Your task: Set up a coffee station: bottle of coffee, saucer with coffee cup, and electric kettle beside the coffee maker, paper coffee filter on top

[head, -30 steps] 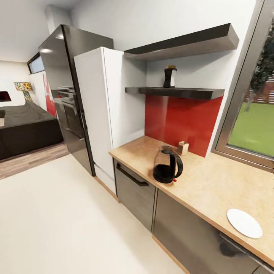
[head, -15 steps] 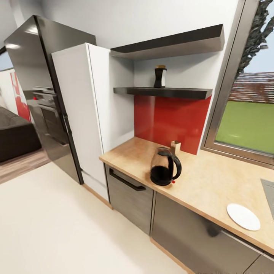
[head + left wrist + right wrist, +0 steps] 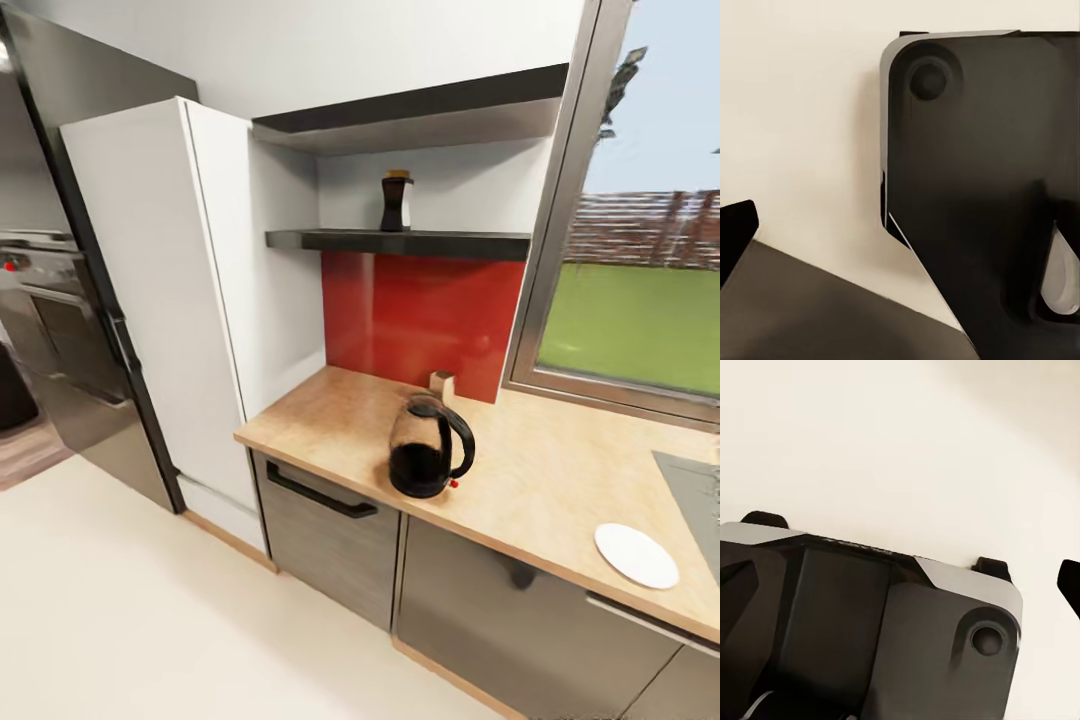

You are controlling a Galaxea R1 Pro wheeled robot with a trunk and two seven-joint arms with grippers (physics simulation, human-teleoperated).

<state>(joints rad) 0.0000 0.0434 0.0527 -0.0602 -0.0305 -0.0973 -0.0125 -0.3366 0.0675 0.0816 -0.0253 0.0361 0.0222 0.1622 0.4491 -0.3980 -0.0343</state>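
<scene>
Coffee jar (image 3: 396, 202) high on dark shelf (image 3: 400, 241), glass kettle (image 3: 428, 446) below; risk toppling if overreached. Pincer states impossible to tell.

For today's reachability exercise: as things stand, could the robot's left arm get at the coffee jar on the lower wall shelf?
Probably not yet. The bottle of coffee stands on the kitchen shelf, set back above the kitchen countertop; nothing blocks it, but open floor separates the robot from the counter.

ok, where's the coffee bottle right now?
Head view: the bottle of coffee stands on the lower kitchen shelf, above the red backsplash and above the electric kettle.
</scene>
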